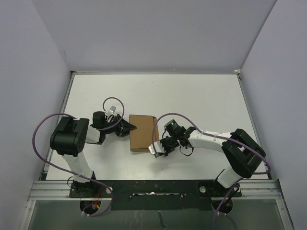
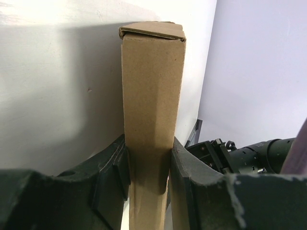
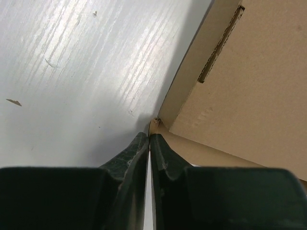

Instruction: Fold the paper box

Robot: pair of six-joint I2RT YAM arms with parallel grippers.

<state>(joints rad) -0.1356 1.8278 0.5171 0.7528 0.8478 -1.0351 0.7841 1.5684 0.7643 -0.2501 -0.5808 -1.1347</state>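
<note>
The paper box (image 1: 142, 132) is a thin brown cardboard box lying flat in the middle of the white table (image 1: 192, 96). My left gripper (image 1: 130, 127) comes in from the left and is shut on the box's left side. In the left wrist view the box (image 2: 152, 86) runs edge-on away from the camera, clamped between both pads of the left gripper (image 2: 148, 151). My right gripper (image 1: 154, 149) sits at the box's near right corner. In the right wrist view the right gripper (image 3: 149, 135) is shut, its tips together right at the corner of the box (image 3: 240, 96), where a side flap meets the lid.
Pale walls enclose the table on three sides. A metal rail (image 1: 153, 187) with both arm bases runs along the near edge. Purple cables loop over each arm. The right arm's wrist (image 2: 240, 155) shows beyond the box in the left wrist view.
</note>
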